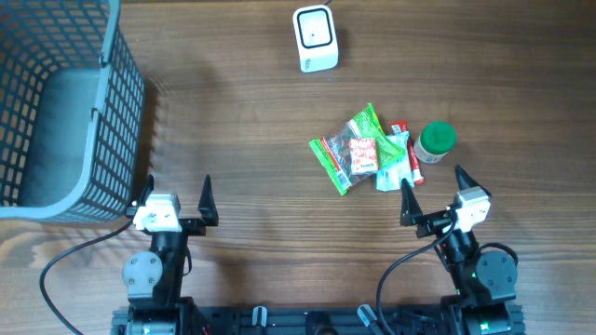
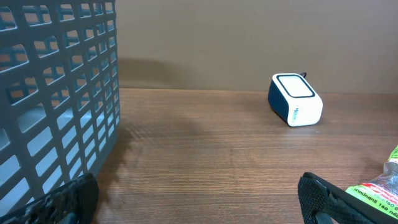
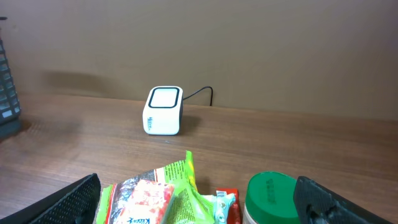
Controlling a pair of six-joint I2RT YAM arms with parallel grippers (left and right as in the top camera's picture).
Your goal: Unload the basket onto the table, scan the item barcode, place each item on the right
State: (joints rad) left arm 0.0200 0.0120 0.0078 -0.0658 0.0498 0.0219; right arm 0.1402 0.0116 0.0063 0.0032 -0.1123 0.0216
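Note:
A white barcode scanner [image 1: 315,38] stands at the back of the table, also seen in the left wrist view [image 2: 295,99] and the right wrist view [image 3: 164,111]. A pile of items lies right of centre: green snack packets [image 1: 358,149] [image 3: 161,193], a red packet [image 1: 410,154] and a jar with a green lid [image 1: 435,141] [image 3: 271,193]. My right gripper [image 1: 434,183] [image 3: 199,200] is open just in front of the pile, holding nothing. My left gripper [image 1: 177,188] [image 2: 198,200] is open over bare wood at the front left, beside the basket.
A large grey mesh basket [image 1: 65,112] [image 2: 56,93] fills the left back corner, close to my left gripper. The scanner's cable [image 3: 202,93] runs off behind it. A corner of a green packet [image 2: 379,193] shows at the right edge of the left wrist view.

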